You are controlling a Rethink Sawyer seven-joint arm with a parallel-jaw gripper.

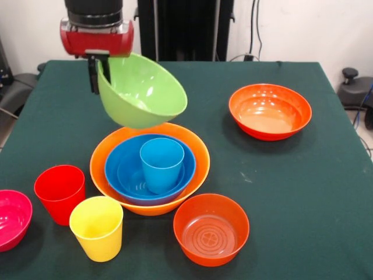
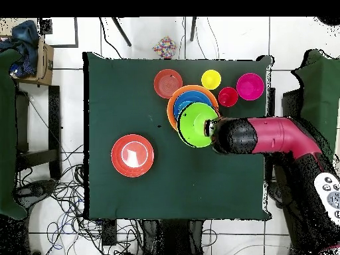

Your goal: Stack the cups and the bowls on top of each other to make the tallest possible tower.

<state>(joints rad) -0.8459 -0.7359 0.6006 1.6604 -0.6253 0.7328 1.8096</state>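
My gripper [image 1: 99, 79] is shut on the rim of the lime green bowl [image 1: 143, 90] and holds it tilted in the air, just above the far edge of the tower. The tower is the pale orange bowl [image 1: 201, 169] with a blue bowl [image 1: 114, 166] nested in it and a light blue cup [image 1: 161, 163] upright inside. The cup stands directly on the blue bowl's floor. In the overhead view the green bowl [image 2: 197, 124] covers part of the orange bowl [image 2: 174, 99], with my gripper [image 2: 212, 129] at its rim.
A red cup [image 1: 59, 192], a yellow cup [image 1: 97, 227] and a magenta bowl [image 1: 11, 219] stand at the front left. One red-orange bowl [image 1: 211, 229] is in front of the tower, another [image 1: 270, 111] at the far right.
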